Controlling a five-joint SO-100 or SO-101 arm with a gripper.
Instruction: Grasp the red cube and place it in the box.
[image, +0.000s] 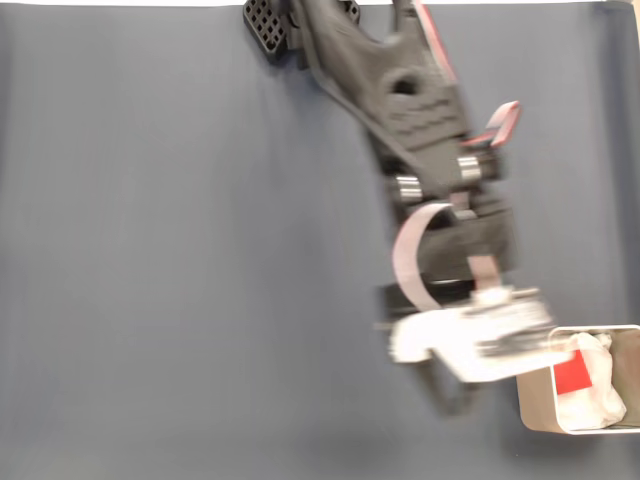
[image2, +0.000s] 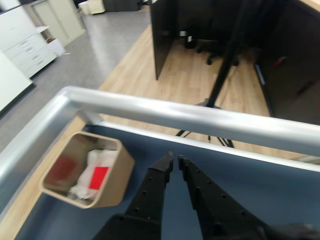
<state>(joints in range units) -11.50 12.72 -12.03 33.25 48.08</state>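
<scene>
1. In the wrist view the black fingers (image2: 175, 162) rise from the bottom edge, tips nearly together, a thin gap between them, holding nothing.
2. The red cube (image2: 99, 177) lies on white padding (image2: 102, 159) inside the box (image2: 117, 181), left of the fingers and apart from them.
3. The box sits on the blue bench (image2: 270, 190) beside its metal rail (image2: 200, 117).
4. In the fixed view the arm (image: 420, 130) is motion-blurred; the cube (image: 572, 376) shows in the box (image: 535, 405), cut by the right edge.
</scene>
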